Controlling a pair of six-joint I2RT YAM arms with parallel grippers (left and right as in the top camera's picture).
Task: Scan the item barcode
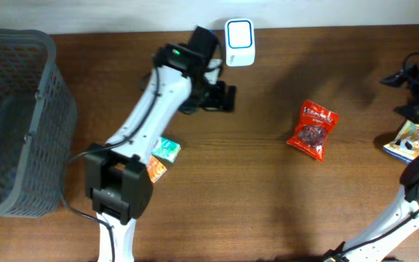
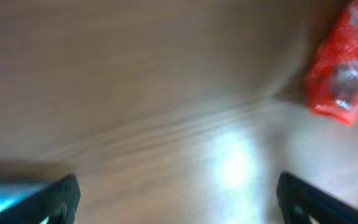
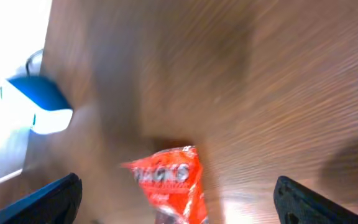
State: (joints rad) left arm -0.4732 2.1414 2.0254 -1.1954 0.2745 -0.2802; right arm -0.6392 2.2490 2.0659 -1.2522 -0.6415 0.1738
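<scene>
We see a red snack packet [image 1: 313,129] lying flat on the wooden counter [image 1: 268,204], right of centre and slightly tilted, printed face up with white lettering and a dark picture. The white-and-blue barcode scanner [image 1: 239,43] sits at the counter's back edge, well apart from it.

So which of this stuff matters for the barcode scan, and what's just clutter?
Job: white barcode scanner with blue face; red plastic snack packet (likely the item).
Clutter: grey mesh basket; small teal box; small orange packet; colourful flat packet, far right.
</scene>
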